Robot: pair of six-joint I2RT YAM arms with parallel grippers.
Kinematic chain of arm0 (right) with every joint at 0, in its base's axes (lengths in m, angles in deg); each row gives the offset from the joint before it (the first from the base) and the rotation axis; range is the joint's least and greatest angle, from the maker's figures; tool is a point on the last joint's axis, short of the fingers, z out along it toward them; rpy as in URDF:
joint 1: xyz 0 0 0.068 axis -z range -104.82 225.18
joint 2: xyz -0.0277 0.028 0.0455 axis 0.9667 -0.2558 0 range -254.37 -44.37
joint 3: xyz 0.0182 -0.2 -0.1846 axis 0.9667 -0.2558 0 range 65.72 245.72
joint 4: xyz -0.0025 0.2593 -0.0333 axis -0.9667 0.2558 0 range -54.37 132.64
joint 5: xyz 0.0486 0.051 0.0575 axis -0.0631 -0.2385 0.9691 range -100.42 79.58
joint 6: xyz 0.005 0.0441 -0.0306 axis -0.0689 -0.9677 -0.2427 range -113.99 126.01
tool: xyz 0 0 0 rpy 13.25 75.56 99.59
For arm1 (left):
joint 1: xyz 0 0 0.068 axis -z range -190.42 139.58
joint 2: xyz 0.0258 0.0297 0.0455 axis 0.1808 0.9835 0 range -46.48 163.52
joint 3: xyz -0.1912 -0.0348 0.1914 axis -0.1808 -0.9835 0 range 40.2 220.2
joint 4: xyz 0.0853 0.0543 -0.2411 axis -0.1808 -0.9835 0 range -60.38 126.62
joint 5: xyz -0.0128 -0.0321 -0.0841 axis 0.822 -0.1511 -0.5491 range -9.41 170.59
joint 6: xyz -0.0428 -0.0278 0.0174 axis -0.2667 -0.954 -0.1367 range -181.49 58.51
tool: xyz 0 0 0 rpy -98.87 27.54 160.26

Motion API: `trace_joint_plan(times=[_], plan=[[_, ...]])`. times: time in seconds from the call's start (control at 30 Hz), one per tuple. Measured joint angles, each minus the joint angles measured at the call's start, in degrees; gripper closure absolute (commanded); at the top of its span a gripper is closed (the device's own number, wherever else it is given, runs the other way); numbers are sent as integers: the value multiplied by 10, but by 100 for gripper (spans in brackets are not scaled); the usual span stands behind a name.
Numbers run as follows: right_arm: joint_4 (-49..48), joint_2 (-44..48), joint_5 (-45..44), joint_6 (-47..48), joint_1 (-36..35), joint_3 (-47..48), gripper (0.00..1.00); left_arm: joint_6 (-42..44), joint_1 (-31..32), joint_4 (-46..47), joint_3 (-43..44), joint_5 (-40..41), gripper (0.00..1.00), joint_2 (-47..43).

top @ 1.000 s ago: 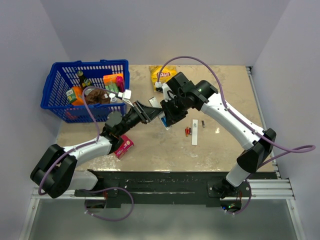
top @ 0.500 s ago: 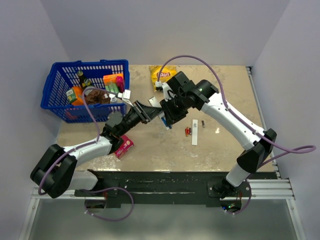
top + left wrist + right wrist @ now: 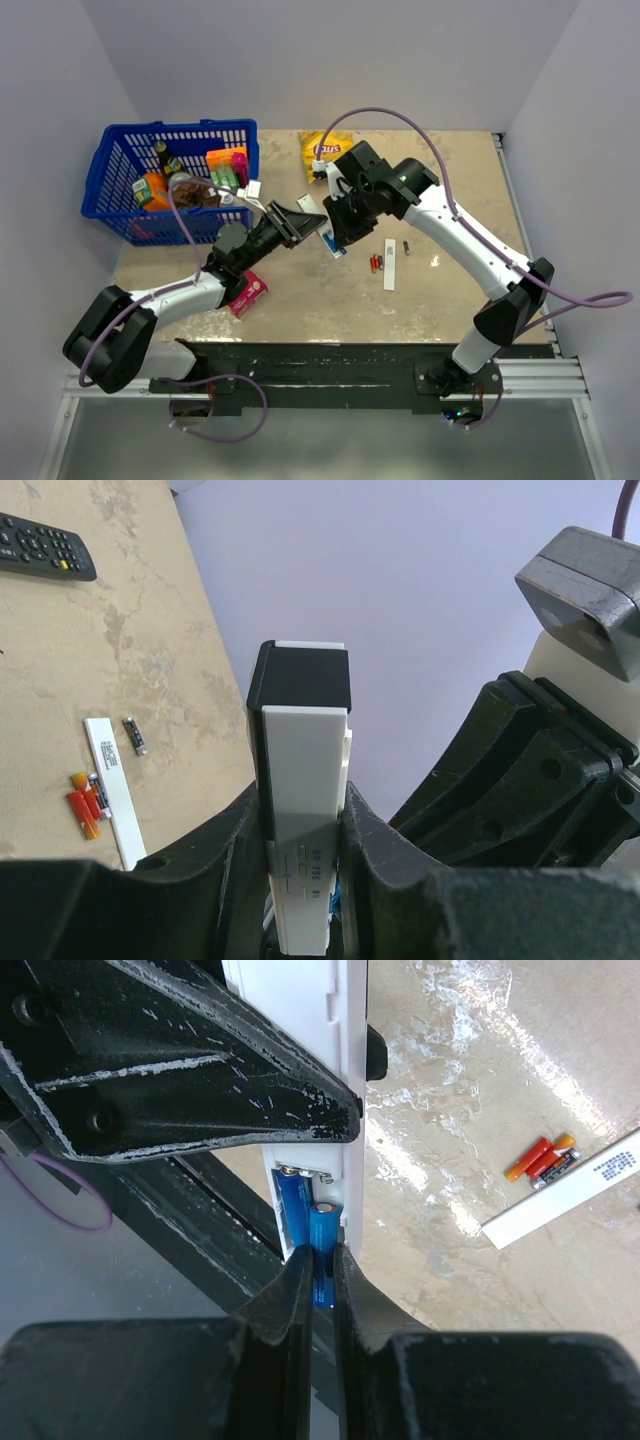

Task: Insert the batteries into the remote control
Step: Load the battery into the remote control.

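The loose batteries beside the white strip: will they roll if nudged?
Likely: the batteries are small round cylinders lying flat on a smooth table. Rolling toward the white strip, they would probably stop against it. They look light.

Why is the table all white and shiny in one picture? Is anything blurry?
Right wrist view: bright glare bleaches the beige marbled table; the right gripper, pinching a blue cylindrical battery, looks dark and soft. Left wrist view: the left gripper blurs at the bottom, the slim white stick remote it clamps looks sharp. Top view: even light.
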Motion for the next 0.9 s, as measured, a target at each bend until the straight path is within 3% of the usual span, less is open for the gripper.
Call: trace_joint_plan(times=[0.9], plan=[[-5,-32,-27,-12,-1,21,88,-14,5,-51,5,26,100,0]])
